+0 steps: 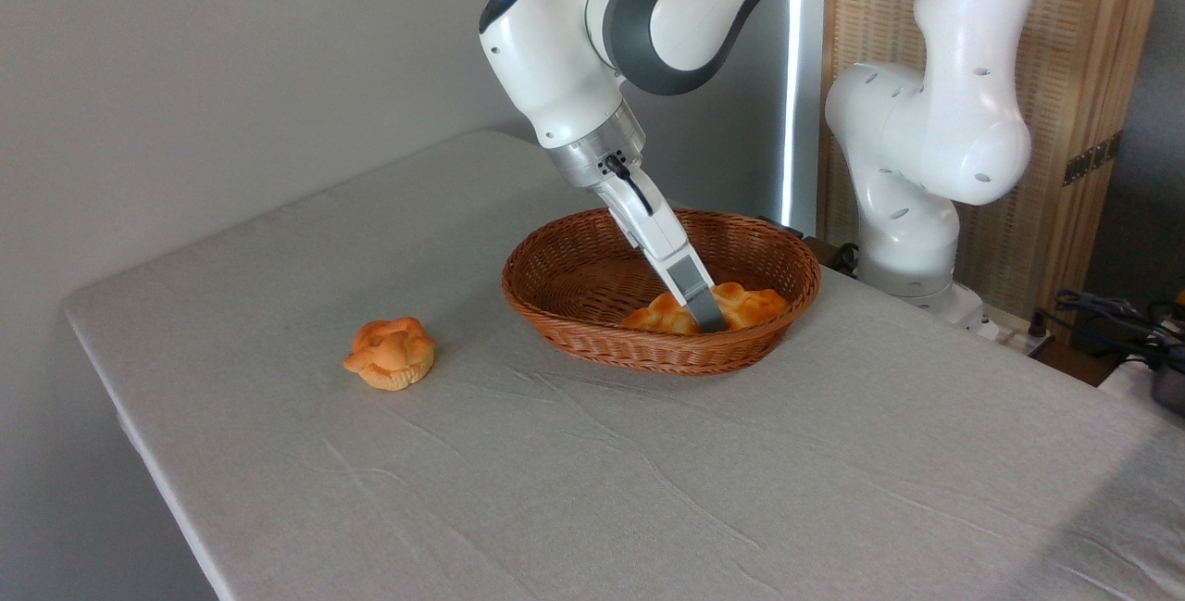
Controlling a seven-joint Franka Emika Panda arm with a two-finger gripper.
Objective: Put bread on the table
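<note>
Hidden from this side: the gap between the fingers of the gripper [709, 318], so cannot tell whether spread, pressed together or pinching the loaf. Only one grey finger [696, 291] seen edge-on, slanting down from 11 o'clock, tip at the middle of the bread [748, 306], whether touching or just above cannot be told. Lower part of the loaf masked by the near rim of the basket [648, 351]; middle masked by the finger. Arm cut off at the top edge of the view.

One bread: golden-orange, ridged, braided lumps, lying lengthwise inside the basket toward its 4 o'clock side. One basket: brown woven wicker, oval, shallow, standing on the table [648, 490] at about 1 o'clock from the table's centre. One small bun [391, 353]: orange, round, flower-like top, pleated muffin base, alone on the cloth, well apart from the basket at its 9 o'clock. One table: light grey cloth, faintly wrinkled, rounded corner at 9 o'clock. One arm: glossy white shells, grey joints. Cables [1111, 314] at 3 o'clock, hard to make out.
</note>
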